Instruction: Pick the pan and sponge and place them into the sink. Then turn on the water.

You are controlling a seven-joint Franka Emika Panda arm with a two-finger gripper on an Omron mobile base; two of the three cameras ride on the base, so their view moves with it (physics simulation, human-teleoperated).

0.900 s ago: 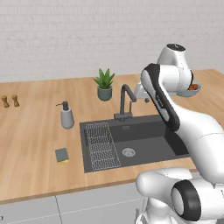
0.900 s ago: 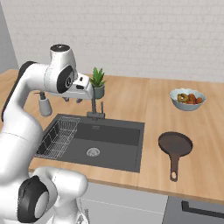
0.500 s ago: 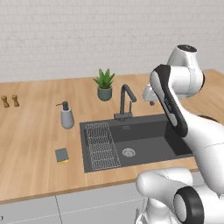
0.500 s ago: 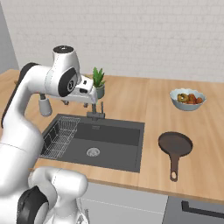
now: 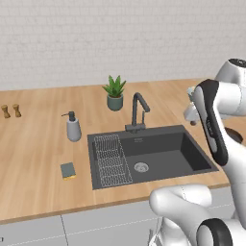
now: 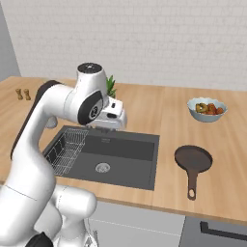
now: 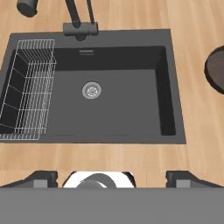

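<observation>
The dark brown pan (image 6: 193, 158) lies on the counter right of the sink (image 6: 126, 166), handle toward the front edge; its rim (image 7: 217, 70) shows at the right edge of the hand view. The grey-green sponge (image 5: 67, 170) lies on the counter left of the sink (image 5: 161, 153). My gripper (image 7: 111, 179) hangs above the sink's front edge, open, its fingertips (image 7: 42, 178) far apart with nothing between them. In the right base view the hand (image 6: 112, 117) hovers over the basin, well left of the pan. The faucet (image 5: 138, 111) stands behind the basin; no water runs.
A wire rack (image 7: 26, 96) fills the sink's left part, with the drain (image 7: 91, 90) mid-basin. A soap dispenser (image 5: 73, 128) and potted plant (image 5: 114, 92) stand behind the sink. A bowl of fruit (image 6: 206, 108) sits beyond the pan. Two small shakers (image 5: 10, 111) stand far left.
The arm has swung to the right, carrying the hand from beside the faucet to above the sink, nearer the pan's side. Pan and sponge have not moved.
</observation>
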